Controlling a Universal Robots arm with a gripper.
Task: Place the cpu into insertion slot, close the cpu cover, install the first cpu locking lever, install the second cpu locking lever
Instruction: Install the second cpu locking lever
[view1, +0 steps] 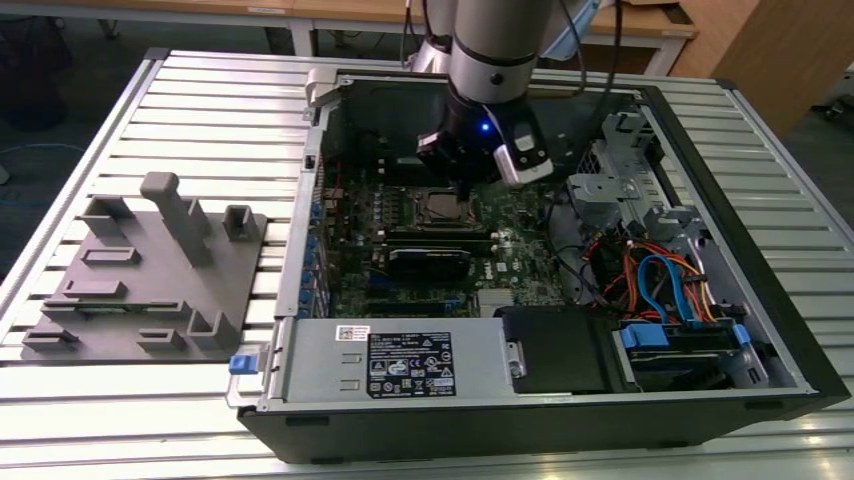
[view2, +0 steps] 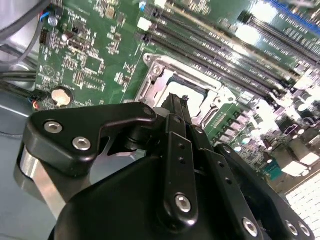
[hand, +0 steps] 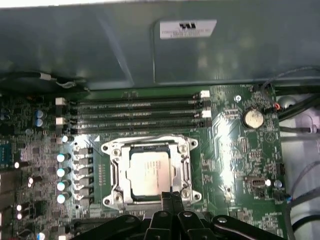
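Silver-grey square cpu (hand: 148, 172) sits flat inside the insertion slot (hand: 116, 176), a square socket with a silver metal rim on the green circuit board (hand: 235, 150), seen in the first wrist view. Thin silver metal cpu cover (hand: 150, 145) frame lies down around the chip, its square window showing the metal top. In the exterior view the same socket (view1: 445, 209) lies near the middle of the board inside the open black computer case (view1: 747, 300), which rests on a slatted metal table (view1: 200, 110).

Black gripper (hand: 171, 196) hangs right over the socket edge, its fingers pressed together with no gap visible between them and nothing held; the tips sit at the edge of the cover nearest the wrist cameras. In the second wrist view the black fingers (view2: 176, 112) reach down in front of the socket frame (view2: 165, 75), contact with it cannot be told. In the exterior view the gripper (view1: 461, 185) is just above the socket, under the grey arm (view1: 494, 40).

4 long narrow black memory slots (hand: 135, 114) run beside the socket on the side away from the gripper. Round silver coin battery (hand: 252, 118) sits on the board apart from the socket. Grey plastic fixture tray (view1: 147, 280) lies on the table at the exterior view's left, well apart from the case.
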